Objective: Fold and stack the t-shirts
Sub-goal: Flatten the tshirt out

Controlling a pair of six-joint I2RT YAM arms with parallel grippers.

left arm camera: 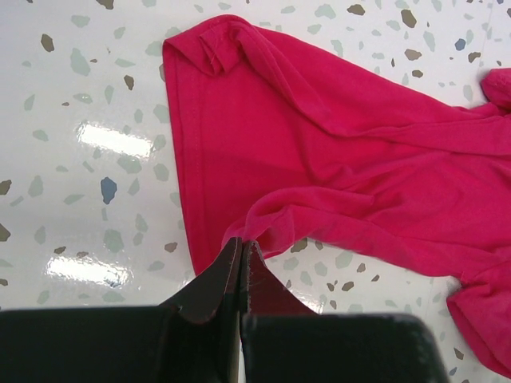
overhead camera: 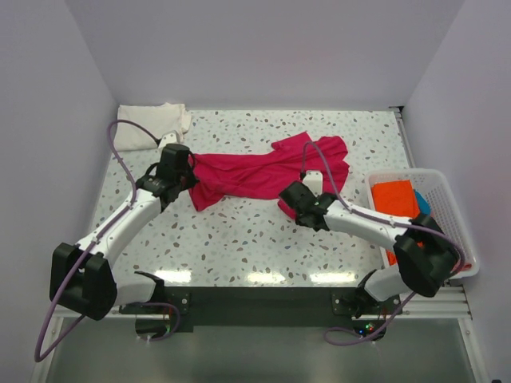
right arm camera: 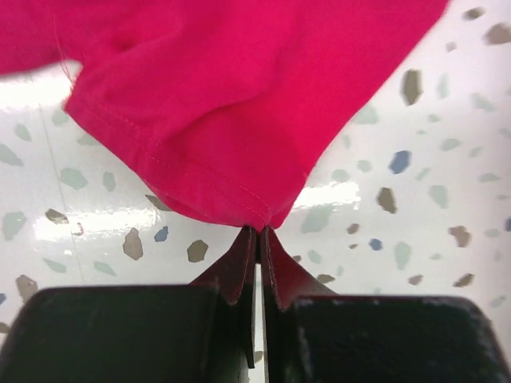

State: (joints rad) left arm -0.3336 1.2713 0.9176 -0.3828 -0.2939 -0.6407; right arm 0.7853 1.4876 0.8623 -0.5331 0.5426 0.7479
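The left gripper (left arm camera: 241, 249) and right gripper (right arm camera: 259, 235) pinch, apparently, opposite edges of the crumpled magenta-red cloth t-shirt (overhead camera: 255, 171) mid-frame for spreading; next calls for an even outward pull.

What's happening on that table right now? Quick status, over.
Left gripper shut on the magenta-red t-shirt, at its edge; right gripper shut on its hem corner. Shirt sprawled, unfolded. Cream-white t-shirt and basket sit apart from it.

**Colours on the Table**

The pink-red t-shirt (overhead camera: 263, 171) is coloured plain all over. The table (overhead camera: 239, 239) is speckled: white, with grey, brown and blue dots. A cream t-shirt (overhead camera: 152, 124), an orange t-shirt (overhead camera: 395, 198) and a white basket (overhead camera: 459, 219) are seen too.
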